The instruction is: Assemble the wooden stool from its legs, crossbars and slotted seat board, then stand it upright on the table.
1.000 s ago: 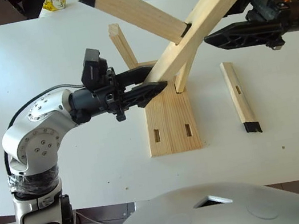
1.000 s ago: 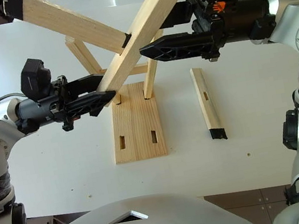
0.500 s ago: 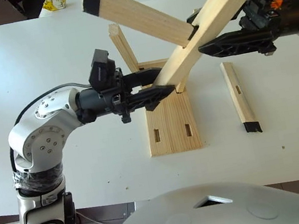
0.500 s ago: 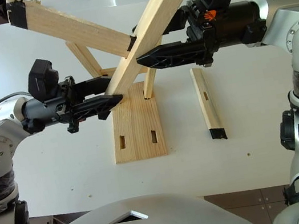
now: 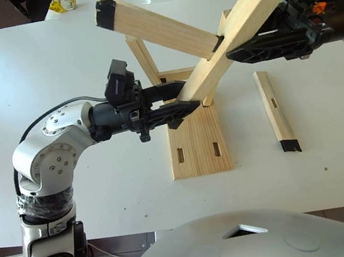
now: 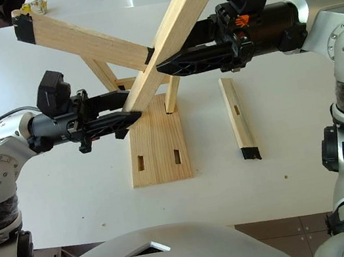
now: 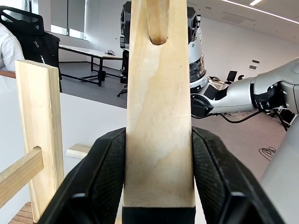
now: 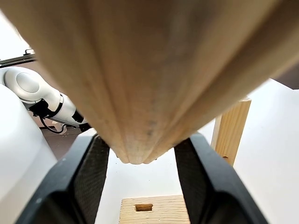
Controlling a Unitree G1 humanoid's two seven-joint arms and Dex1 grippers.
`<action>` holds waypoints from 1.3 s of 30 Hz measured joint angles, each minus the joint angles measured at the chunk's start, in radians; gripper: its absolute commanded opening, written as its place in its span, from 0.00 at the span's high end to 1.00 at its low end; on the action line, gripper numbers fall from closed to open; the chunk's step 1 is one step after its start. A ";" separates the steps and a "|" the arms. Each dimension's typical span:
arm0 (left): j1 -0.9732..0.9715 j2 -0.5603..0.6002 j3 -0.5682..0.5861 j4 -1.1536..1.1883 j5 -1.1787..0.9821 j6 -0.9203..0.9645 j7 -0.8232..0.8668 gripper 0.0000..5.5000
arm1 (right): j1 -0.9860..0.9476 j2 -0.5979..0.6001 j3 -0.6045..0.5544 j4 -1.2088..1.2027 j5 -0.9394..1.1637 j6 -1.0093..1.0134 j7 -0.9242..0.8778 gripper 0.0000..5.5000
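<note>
White counter [image 5: 41,65] in an open office room carried a half-built stool as both arms worked one piece. The left jaws were clamped tight on the lower end of a long wooden leg [image 5: 249,1], their black pads [image 7: 107,177] pressed flat against its two sides just above its dark end cap, with an oval slot visible higher up the wood. The right jaws gripped the same leg farther up, one black finger [image 8: 79,177] on either side of the timber. Held between the two arms, the leg slanted steeply from low on the robot's left to high on its right, above the far end of the slotted seat board [image 5: 198,144]. A second black-tipped beam [image 5: 153,22] met the held leg partway up and reached away to the left, off the counter; the two were joined. The seat board lay flat at the counter's centre, its two near slots open. At its far end stood two upright legs [image 6: 98,68], linked by a short crossbar [image 6: 127,82]. A loose leg [image 5: 273,107] with a black tip lay flat on the counter to the right of the board, apart from it.
</note>
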 measured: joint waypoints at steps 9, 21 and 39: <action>0.002 0.000 -0.008 0.008 0.027 -0.013 -0.023 0.63 | 0.005 -0.002 0.010 -0.021 -0.034 -0.028 0.022 0.62; -0.015 0.005 -0.008 0.031 0.000 0.080 0.026 0.34 | 0.048 -0.012 0.024 -0.054 -0.096 -0.057 -0.003 0.63; 0.385 0.174 0.004 -0.079 0.269 -0.185 -0.114 0.28 | 0.178 -0.186 -0.090 -0.059 -0.164 -0.112 0.104 0.63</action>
